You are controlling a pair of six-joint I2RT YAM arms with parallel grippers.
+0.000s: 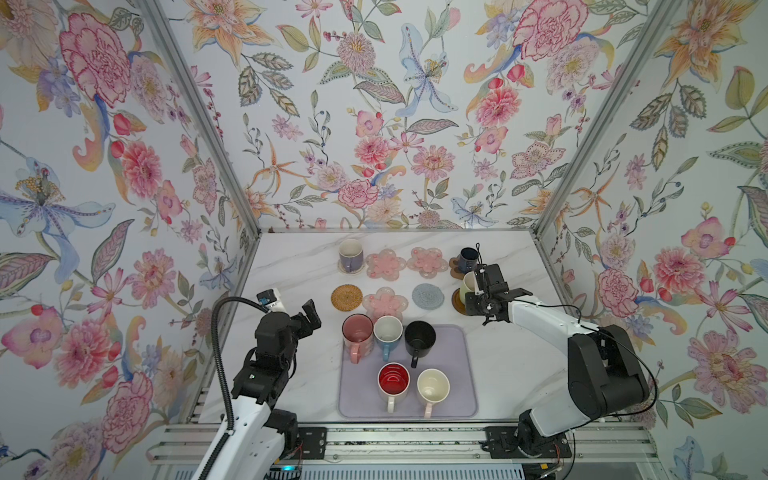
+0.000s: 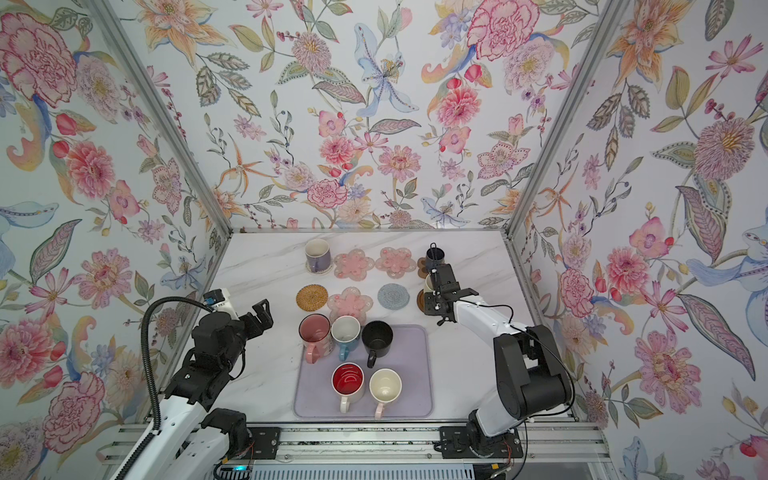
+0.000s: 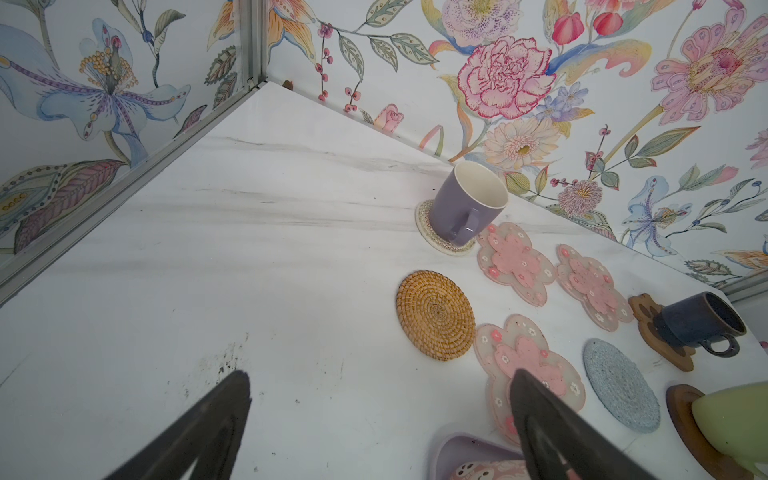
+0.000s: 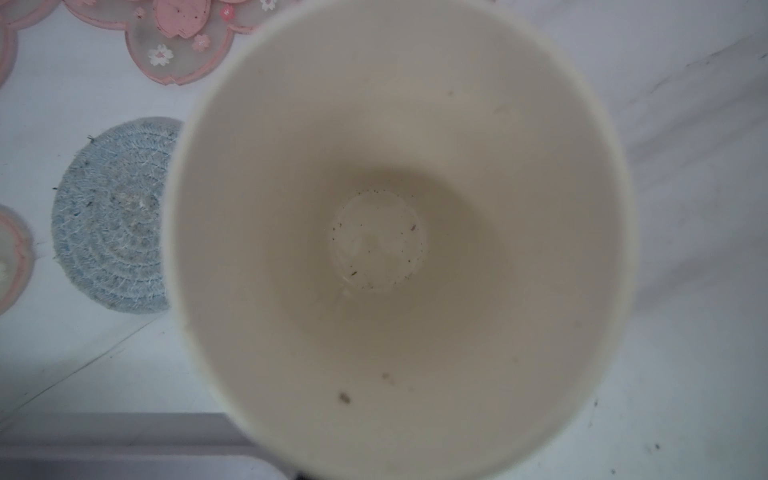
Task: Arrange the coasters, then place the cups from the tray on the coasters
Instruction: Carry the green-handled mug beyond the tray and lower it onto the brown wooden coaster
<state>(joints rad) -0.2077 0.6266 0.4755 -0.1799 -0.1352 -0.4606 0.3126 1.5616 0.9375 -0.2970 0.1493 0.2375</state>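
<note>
Tray (image 1: 457,353) nearest you holds five mugs (image 1: 393,382) yet to move, just right of your left gripper (image 1: 312,312), which hangs wide and empty. Farther out, your right gripper (image 1: 478,286) is clamped on the green mug (image 1: 467,284), set on or just over the wooden disc (image 1: 457,305) beneath it. I judge this the placing step: next, release and lift straight up. No readable writing anywhere.

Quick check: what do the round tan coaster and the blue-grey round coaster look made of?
Tan coaster: likely woven rattan or similar fibre, matte, coiled in a visible spiral. Blue-grey coaster: seemingly knitted or coiled yarn, fuzzy, stray fibres showing.
</note>
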